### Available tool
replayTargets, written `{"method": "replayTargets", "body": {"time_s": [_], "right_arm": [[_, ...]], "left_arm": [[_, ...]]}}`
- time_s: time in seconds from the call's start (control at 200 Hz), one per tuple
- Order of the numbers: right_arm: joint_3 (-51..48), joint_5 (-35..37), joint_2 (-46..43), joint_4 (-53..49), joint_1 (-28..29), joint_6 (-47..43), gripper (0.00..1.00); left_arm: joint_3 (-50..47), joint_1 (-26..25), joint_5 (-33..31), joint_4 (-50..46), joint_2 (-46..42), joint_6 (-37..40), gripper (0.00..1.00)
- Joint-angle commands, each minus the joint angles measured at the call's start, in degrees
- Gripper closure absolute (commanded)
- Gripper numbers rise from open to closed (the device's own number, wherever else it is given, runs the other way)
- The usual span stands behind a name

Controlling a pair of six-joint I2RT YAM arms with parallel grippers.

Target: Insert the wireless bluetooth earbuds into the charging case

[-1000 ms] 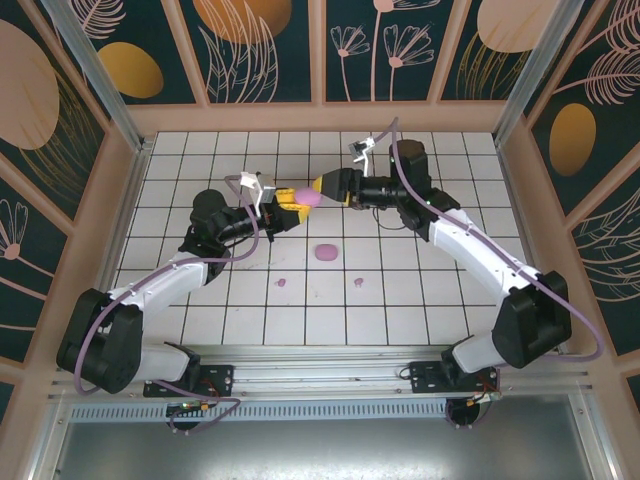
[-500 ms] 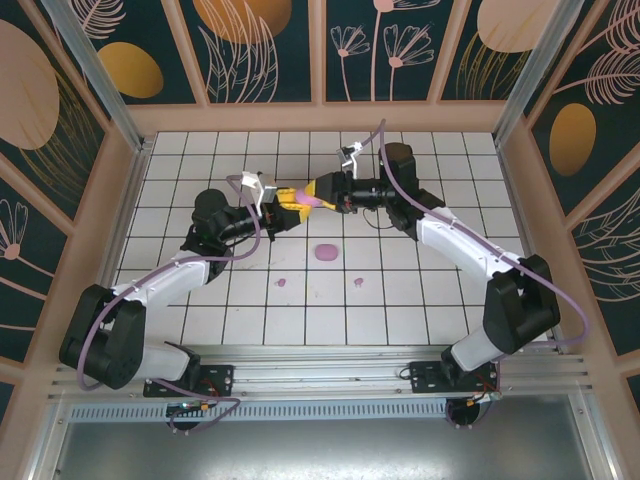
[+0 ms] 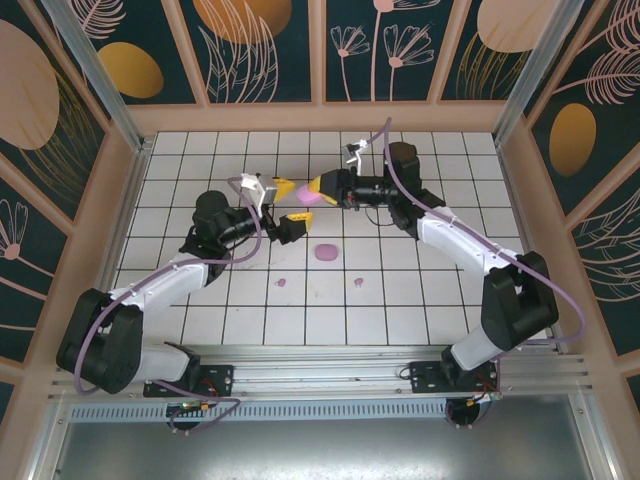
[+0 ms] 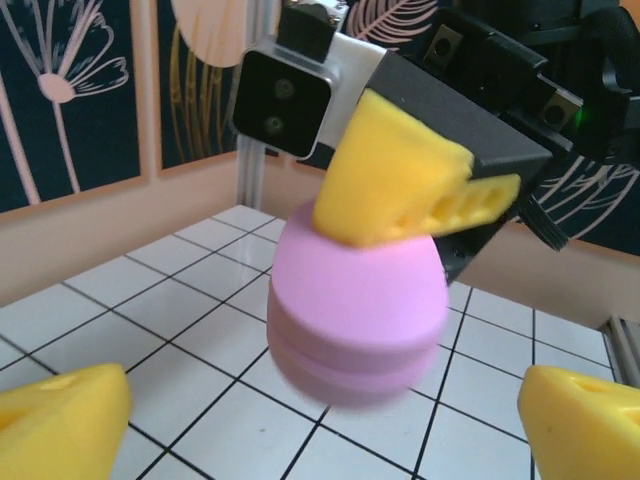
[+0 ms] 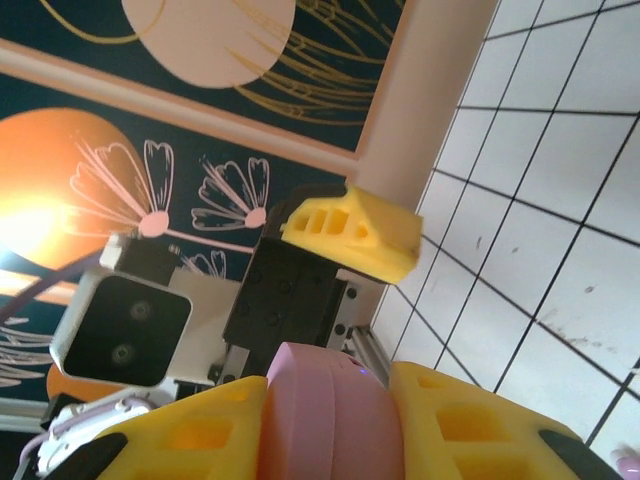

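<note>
**Lilac case pinched in mid-air between the arms**

Lilac charging case [image 3: 303, 198] hangs above the white tiled table [image 3: 200, 160], clamped between the yellow pads of the right gripper [image 3: 316, 190]. The left gripper [image 3: 289, 207] faces it with its jaws spread wide, clear of the case. A second case [image 3: 325, 252] lies on the tiles. Nearer the bases, one earbud [image 3: 282, 282] and a second earbud [image 3: 358, 283] lie loose, well apart.

You're looking at a lilac oval plastic case [image 4: 355, 310], yellow foam claw fingers [image 4: 395, 175], a white tabletop [image 3: 400, 300] gridded in black, and dark teal floral wall panels [image 3: 250, 60].
</note>
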Motion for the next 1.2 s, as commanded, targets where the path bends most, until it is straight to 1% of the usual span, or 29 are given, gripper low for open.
{"method": "replayTargets", "body": {"time_s": [0.0,0.045,0.12,0.15,0.2,0.245,0.275,0.31,0.375,0.43,0.551,0.686,0.806,0.901,1.191], "right_arm": [[-0.5,1.2,1.1,2.6,-3.3,-0.2,0.76],[-0.2,1.9,2.0,1.5,-4.5,-1.4,0.76],[0.7,2.7,4.3,-1.0,-6.4,-4.2,0.76],[1.2,3.1,5.4,-2.1,-7.0,-5.6,0.76],[2.2,3.9,7.8,-4.2,-7.9,-8.1,0.76],[3.2,4.6,10.2,-6.2,-8.6,-10.3,0.75],[3.9,5.1,12.1,-7.0,-9.0,-11.5,0.75],[4.7,5.8,14.3,-7.9,-9.5,-12.8,0.75],[6.2,6.4,18.3,-8.1,-10.2,-14.2,0.75],[7.7,6.8,21.9,-7.6,-10.6,-14.8,0.75],[12.2,7.7,29.3,-7.2,-10.8,-15.3,0.76],[17.6,7.3,36.3,-6.0,-10.8,-14.7,0.75],[20.6,7.7,39.7,-5.2,-10.8,-14.0,0.72],[22.7,8.2,41.9,-5.9,-10.7,-13.8,0.7],[25.5,13.2,44.0,-12.8,-9.7,-16.9,0.6]], "left_arm": [[-1.6,0.1,-3.6,-3.4,-2.7,3.0,0.02],[-2.3,0.1,-5.3,-4.0,-3.4,3.1,0.02],[-3.6,0.1,-10.0,-4.8,-4.7,2.6,0.02],[-4.2,0.1,-14.0,-5.2,-5.4,2.0,0.02],[-5.4,0.1,-22.4,-5.3,-7.0,0.0,0.01],[-7.0,0.1,-32.0,-4.9,-8.4,-2.8,0.01],[-7.7,0.2,-36.9,-5.2,-9.4,-3.9,0.01],[-8.1,0.2,-40.2,-6.3,-10.4,-4.0,0.01],[-8.2,0.2,-43.0,-8.5,-11.5,-3.3,0.01],[-7.6,0.2,-43.6,-10.7,-11.7,-3.0,0.01],[-6.3,0.2,-42.2,-14.7,-10.2,-3.4,0.01],[-5.9,0.3,-41.3,-14.9,-7.4,-5.3,0.01],[-6.0,0.3,-39.9,-13.5,-5.5,-5.9,0.01],[-5.7,0.3,-38.2,-12.8,-4.3,-4.7,0.02],[-5.1,0.3,-37.1,-12.8,-2.2,-2.5,0.01]]}}
